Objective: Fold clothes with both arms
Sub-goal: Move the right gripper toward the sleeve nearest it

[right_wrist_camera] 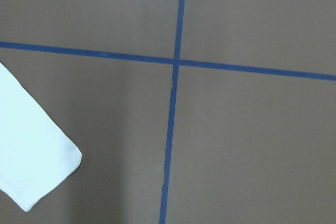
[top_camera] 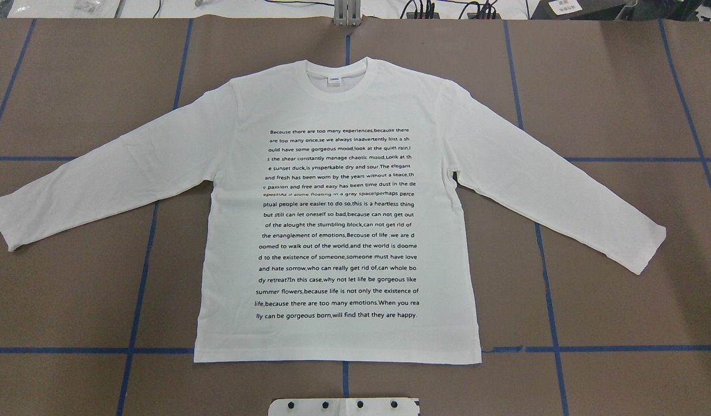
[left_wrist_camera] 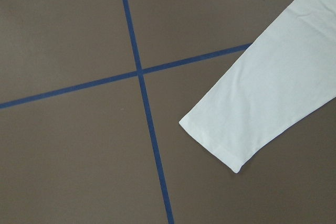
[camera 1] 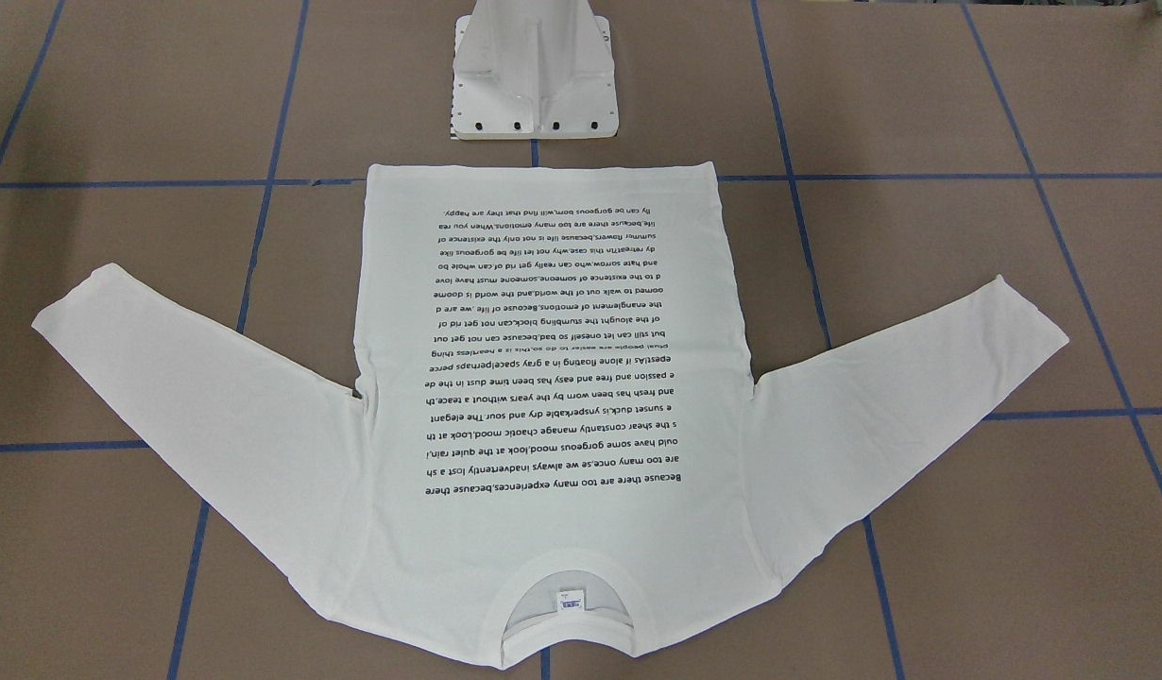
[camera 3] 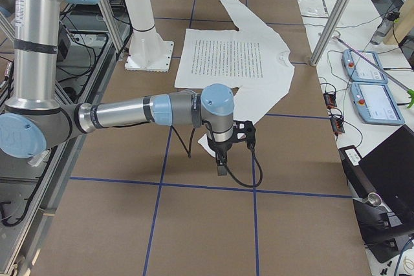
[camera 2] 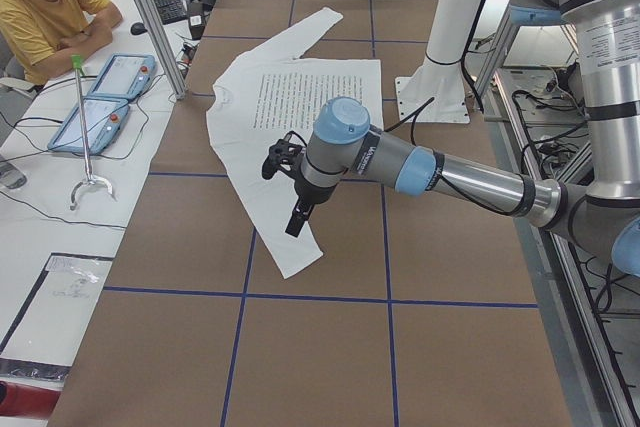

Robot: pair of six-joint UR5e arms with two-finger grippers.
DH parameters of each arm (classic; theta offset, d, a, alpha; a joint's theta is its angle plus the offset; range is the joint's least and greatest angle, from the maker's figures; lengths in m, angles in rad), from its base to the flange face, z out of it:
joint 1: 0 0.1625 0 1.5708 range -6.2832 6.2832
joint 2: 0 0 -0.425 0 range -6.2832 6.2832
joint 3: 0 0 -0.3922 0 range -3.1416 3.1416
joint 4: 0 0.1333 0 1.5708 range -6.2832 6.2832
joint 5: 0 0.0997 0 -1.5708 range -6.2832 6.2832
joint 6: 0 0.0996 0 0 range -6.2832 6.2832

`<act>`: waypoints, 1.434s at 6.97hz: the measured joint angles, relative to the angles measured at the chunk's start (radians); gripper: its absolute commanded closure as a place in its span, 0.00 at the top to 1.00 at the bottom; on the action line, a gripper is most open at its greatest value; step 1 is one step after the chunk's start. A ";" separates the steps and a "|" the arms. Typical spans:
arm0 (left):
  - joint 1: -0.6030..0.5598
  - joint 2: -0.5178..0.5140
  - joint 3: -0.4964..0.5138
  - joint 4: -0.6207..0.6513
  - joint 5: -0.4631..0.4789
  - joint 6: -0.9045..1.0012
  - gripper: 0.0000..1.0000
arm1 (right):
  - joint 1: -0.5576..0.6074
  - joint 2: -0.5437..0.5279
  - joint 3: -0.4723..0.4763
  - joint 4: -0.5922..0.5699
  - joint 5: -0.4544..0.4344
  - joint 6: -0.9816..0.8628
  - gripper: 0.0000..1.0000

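Note:
The white long-sleeved T-shirt (top_camera: 228,231) lies flat on the brown table with its black text up, both sleeves spread out and down, and its neck label (camera 1: 571,601) away from the robot. In the exterior left view my left gripper (camera 2: 297,217) hangs over the near sleeve's cuff (camera 2: 300,259). My right gripper (camera 3: 221,165) hangs by the other cuff (camera 3: 208,141) in the exterior right view. I cannot tell whether either gripper is open or shut. Each wrist view looks down on a cuff (left_wrist_camera: 231,129) (right_wrist_camera: 37,166) and shows no fingers.
Blue tape lines (top_camera: 540,277) grid the table. The white pedestal base (camera 1: 534,85) stands just behind the shirt's hem. A seated person (camera 2: 45,7) and two pendants (camera 2: 100,107) are at the side bench, along with a laptop (camera 3: 388,172).

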 measured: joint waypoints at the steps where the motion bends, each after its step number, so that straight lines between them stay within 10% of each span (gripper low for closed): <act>1: 0.000 -0.024 0.011 -0.047 0.006 -0.001 1.00 | 0.000 0.013 0.004 0.025 0.008 -0.001 1.00; 5: -0.002 -0.037 0.018 -0.089 0.003 0.002 1.00 | -0.210 -0.031 -0.103 0.523 0.011 0.458 0.99; 7: -0.003 -0.030 0.015 -0.091 0.001 0.007 1.00 | -0.386 -0.062 -0.220 0.898 -0.081 0.808 0.81; 10: -0.005 -0.023 0.015 -0.091 0.000 0.011 1.00 | -0.584 -0.081 -0.305 1.083 -0.218 0.981 0.77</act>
